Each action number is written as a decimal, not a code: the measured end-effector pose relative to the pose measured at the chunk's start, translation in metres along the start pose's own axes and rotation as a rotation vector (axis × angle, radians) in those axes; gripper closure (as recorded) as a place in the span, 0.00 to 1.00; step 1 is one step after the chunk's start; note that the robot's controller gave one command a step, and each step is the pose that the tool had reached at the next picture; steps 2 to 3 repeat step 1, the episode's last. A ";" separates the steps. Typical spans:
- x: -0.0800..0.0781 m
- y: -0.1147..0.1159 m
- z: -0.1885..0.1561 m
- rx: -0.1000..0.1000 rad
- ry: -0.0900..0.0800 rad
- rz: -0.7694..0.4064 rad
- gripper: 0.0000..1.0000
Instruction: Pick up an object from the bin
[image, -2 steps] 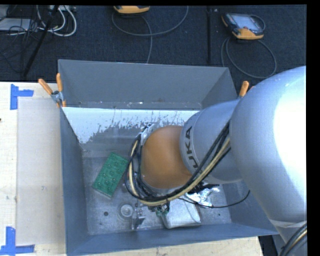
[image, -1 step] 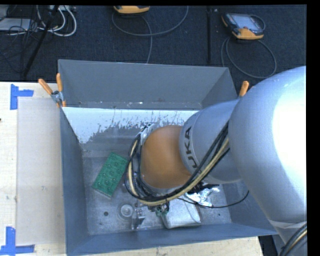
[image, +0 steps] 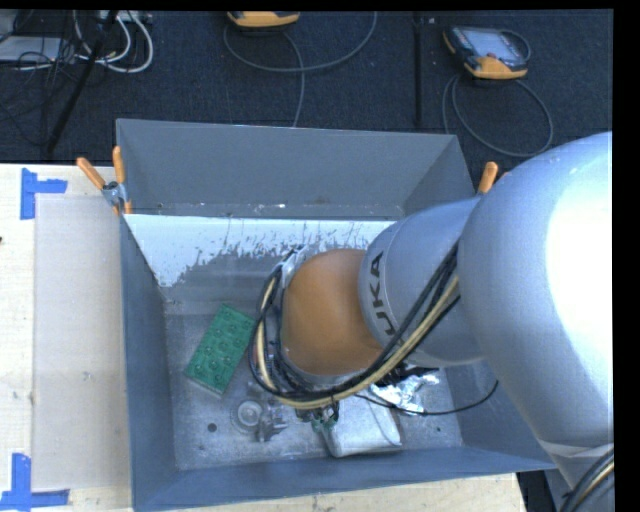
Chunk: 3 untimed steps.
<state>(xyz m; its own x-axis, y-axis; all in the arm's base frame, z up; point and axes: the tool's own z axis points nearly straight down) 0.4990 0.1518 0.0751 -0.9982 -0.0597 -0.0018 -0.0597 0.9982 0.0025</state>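
Note:
My gripper (image: 320, 420) pokes out from under the wrist at the front middle of the bin, low over the floor. A white flat block (image: 362, 433) lies right beside it on its right, touching or almost touching. A small grey metal piece (image: 256, 415) lies just to its left. A green flat board with a grid of studs (image: 222, 347) rests tilted on the bin's left floor, well apart from the gripper. A crinkled silver foil piece (image: 408, 390) sits to the right, partly under the arm.
The arm with its orange wrist cover and looped cables covers the middle and right of the bin and hides what lies beneath. The bin's sloping walls rise close on all sides; the front wall is just below the gripper.

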 end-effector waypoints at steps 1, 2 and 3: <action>-0.002 0.000 -0.120 0.001 -0.005 0.004 1.00; -0.002 0.000 -0.120 0.001 -0.005 0.004 1.00; -0.002 0.000 -0.120 0.001 -0.005 0.004 1.00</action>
